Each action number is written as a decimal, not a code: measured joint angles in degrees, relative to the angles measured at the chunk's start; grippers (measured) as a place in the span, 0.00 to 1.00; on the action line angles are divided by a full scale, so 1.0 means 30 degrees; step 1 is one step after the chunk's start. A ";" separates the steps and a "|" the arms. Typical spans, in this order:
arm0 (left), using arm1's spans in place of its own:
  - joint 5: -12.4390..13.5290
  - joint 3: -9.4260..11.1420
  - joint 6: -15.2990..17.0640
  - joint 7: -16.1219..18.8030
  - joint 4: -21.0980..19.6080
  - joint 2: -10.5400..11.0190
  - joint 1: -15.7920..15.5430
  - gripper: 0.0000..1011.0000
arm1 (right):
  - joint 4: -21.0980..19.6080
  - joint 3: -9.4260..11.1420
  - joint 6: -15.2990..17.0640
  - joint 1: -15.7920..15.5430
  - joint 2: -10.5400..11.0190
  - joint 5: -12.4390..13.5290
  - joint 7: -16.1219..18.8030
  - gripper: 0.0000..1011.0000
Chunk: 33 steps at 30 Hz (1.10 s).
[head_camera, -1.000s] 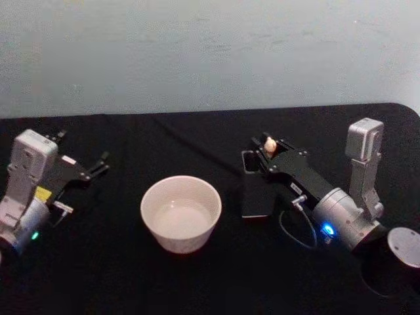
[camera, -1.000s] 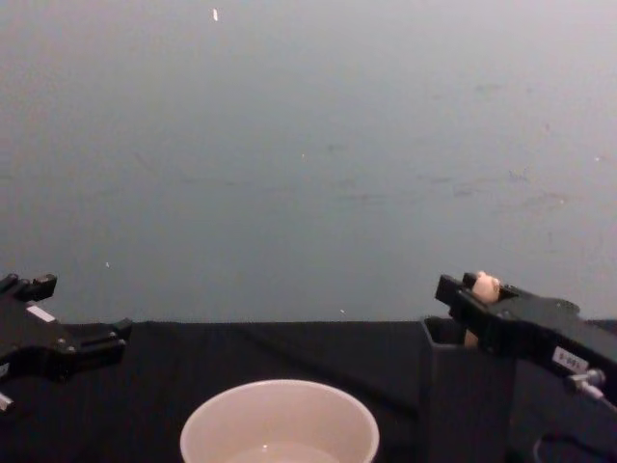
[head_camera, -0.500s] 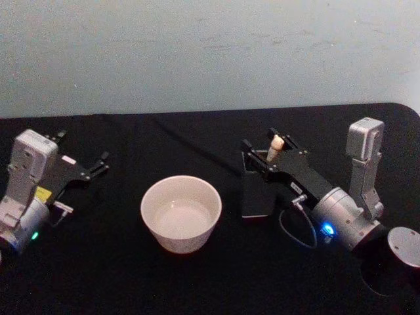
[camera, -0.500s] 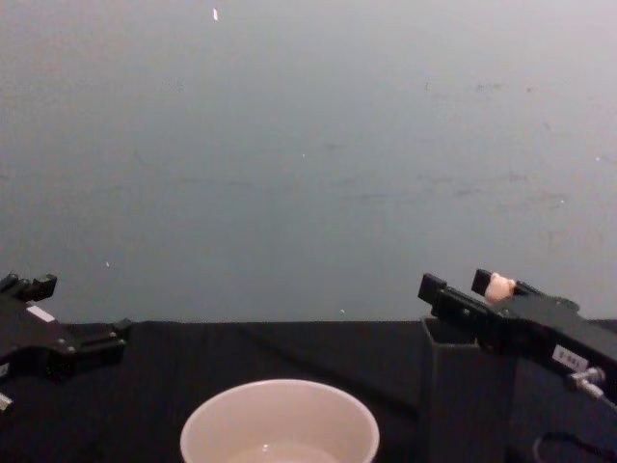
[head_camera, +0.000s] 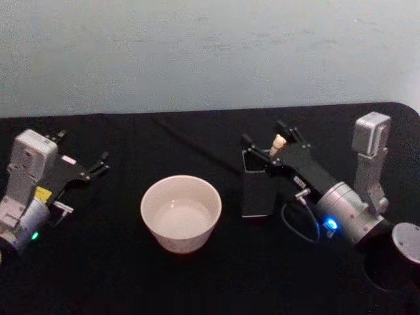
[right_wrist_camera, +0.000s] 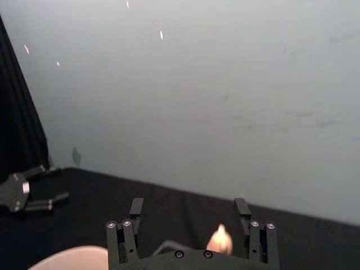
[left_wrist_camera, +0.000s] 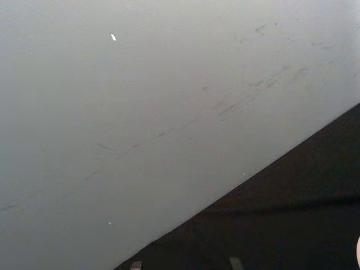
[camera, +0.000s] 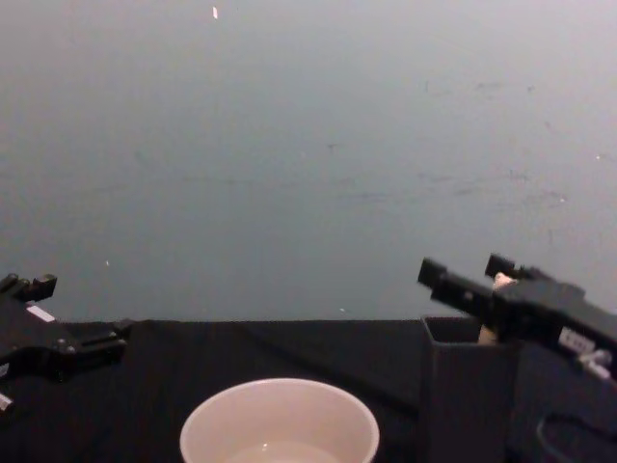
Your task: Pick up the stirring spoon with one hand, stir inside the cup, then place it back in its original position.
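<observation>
At centre right of the head view, the right gripper stands with jaws spread wide around the spoon (gripping nothing), which sits in the holder. We risk tipping the holder. The cup sits centre; the left gripper is parked open at left.

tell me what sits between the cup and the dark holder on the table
Nothing: in the head view only bare black tablecloth separates the cup from the dark holder, which stands to the cup's right.
</observation>
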 joint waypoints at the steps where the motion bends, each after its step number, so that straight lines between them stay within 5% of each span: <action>1: 0.0000 0.0001 0.0000 0.0000 -0.0001 0.0000 0.0001 0.99 | -0.0173 0.0102 -0.0088 0.0030 0.0033 0.0091 0.0068 0.99; 12: 0.0000 0.0000 0.0000 0.0000 -0.0001 0.0000 0.0000 0.99 | -0.1889 0.1506 -0.1104 0.0433 0.0370 0.0770 -0.0190 0.99; 16: 0.0001 0.0000 0.0000 0.0001 0.0000 0.0001 0.0000 0.99 | -0.1839 0.1965 -0.1319 0.0728 0.0640 -0.0299 -0.1181 0.99; 22: 0.0000 0.0001 0.0000 0.0000 -0.0001 0.0000 0.0000 0.99 | -0.0606 0.2232 -0.1109 0.0969 0.1031 -0.2997 -0.2953 0.99; 33: 0.0000 0.0001 0.0000 0.0000 -0.0001 0.0000 0.0000 0.99 | 0.1321 0.1933 -0.0411 0.0564 0.0909 -0.4938 -0.3477 0.99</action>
